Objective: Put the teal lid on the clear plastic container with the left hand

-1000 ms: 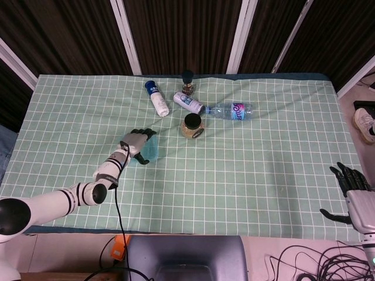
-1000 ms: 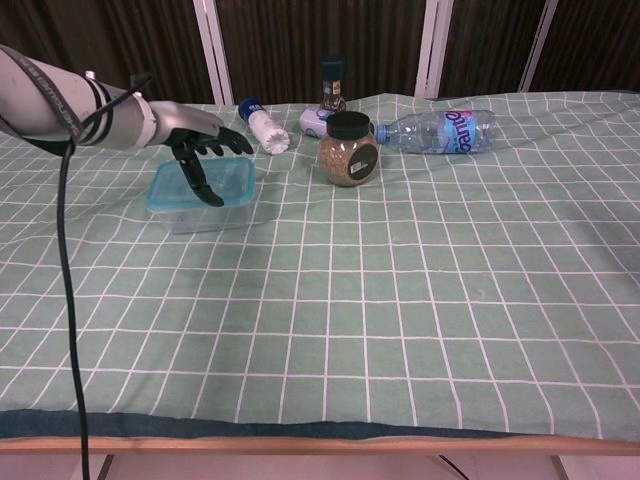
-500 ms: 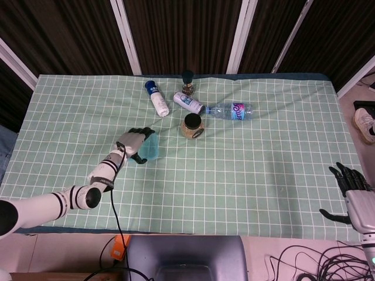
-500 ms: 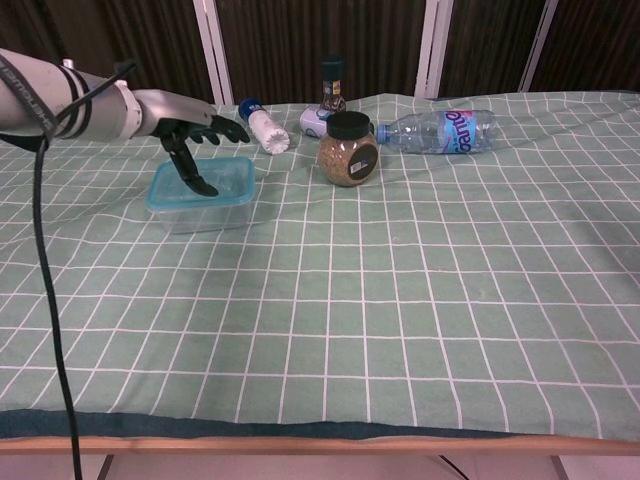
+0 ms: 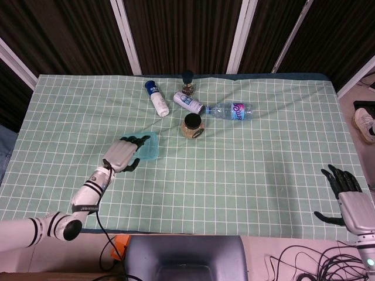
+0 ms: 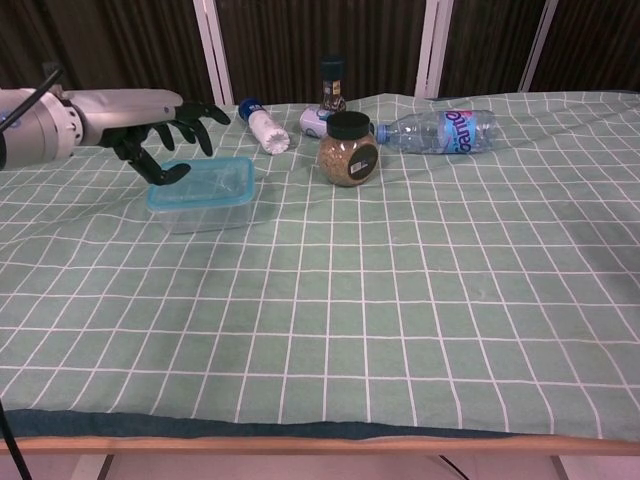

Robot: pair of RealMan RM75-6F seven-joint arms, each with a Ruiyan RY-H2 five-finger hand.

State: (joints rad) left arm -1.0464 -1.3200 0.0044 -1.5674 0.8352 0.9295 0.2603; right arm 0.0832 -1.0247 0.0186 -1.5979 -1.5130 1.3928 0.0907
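Sitting on the green checked tablecloth [image 6: 400, 300], the clear plastic container [image 6: 200, 213] already carries the teal lid [image 6: 205, 185], which lies flat across its top; the rounded-corner lid is translucent blue-green, and the low walls beneath it show clear. In the head view the covered container [image 5: 147, 146] lies left of the table's centre, with the left hand [image 5: 122, 154] just at its left edge, partly overlapping the rim as seen from above. In the chest view the left hand [image 6: 158, 125] hangs above and slightly left of the lid, fingers spread and bent downward, holding nothing; whether any fingertip touches the lid cannot be told. Further right, behind the container, a white bottle with a blue cap [image 6: 262, 124] lies on its side, then a dark-topped grinder [image 6: 331, 83] stands upright, a black-lidded jar of brown grains [image 6: 347, 149] stands upright, and a water bottle [image 6: 440, 131] lies flat. At the far right edge of the head view, the right hand [image 5: 345, 196] hangs off the table with fingers apart and empty.
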